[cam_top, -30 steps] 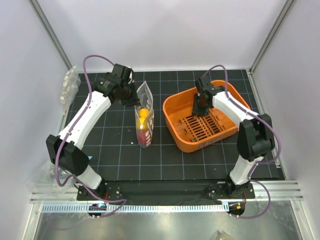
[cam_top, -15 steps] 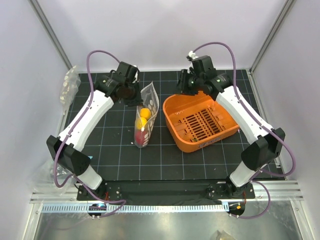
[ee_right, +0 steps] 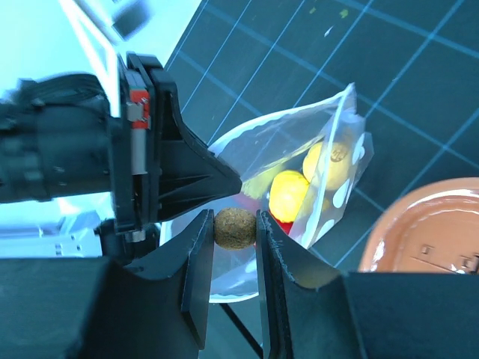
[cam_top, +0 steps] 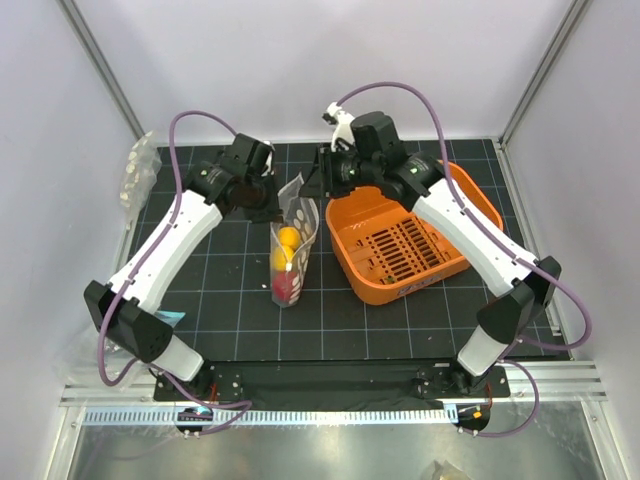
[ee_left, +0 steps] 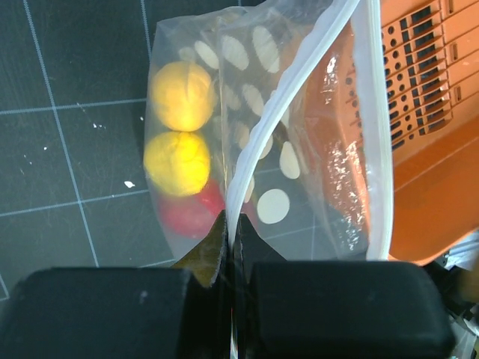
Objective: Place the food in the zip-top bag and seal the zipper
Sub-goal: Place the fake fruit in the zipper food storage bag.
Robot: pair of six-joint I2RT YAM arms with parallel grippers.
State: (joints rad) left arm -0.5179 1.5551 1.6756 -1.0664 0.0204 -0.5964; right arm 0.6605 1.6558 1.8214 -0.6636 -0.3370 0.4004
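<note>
Just left of the orange basket (cam_top: pixel 452 262), the dotted bag (cam_top: pixel 290 262) rests on the dark gridded counter (cam_top: pixel 230 320). It runs lengthwise alongside the basket, with its near end down and its far, open end lifted. The zipper (ee_left: pixel 372 112) is unsealed. In the left wrist view its white strip swings out in a wide loop, the two sides well apart.

The left hand (ee_left: pixel 228 243) is closed on one side of that rim, the plastic pinched thin between its black fingers (ee_left: pixel 105 314). From above, the hand sits off the basket's far left corner.

Two yellow fruits (ee_left: pixel 182 93) lie inside the bag, touching each other. A red fruit (ee_left: pixel 185 215) is pressed against the nearer one. In the top view the yellow ones sit further up the bag and the red one lies toward its near end.

The right hand (ee_right: pixel 235 224) hangs between the left hand and the basket's far left corner, at the bag's mouth. It is clamped on a small round tan fruit (ee_right: pixel 235 229), which fills the gap between the two fingers. In the right wrist view that fruit sits just beside the tip of the left hand, with the open bag and its fruits behind it. Whether it has crossed the rim cannot be told.

Well left of the basket, at the counter's far left edge, lies a bundle of clear plastic (cam_top: pixel 135 175).
</note>
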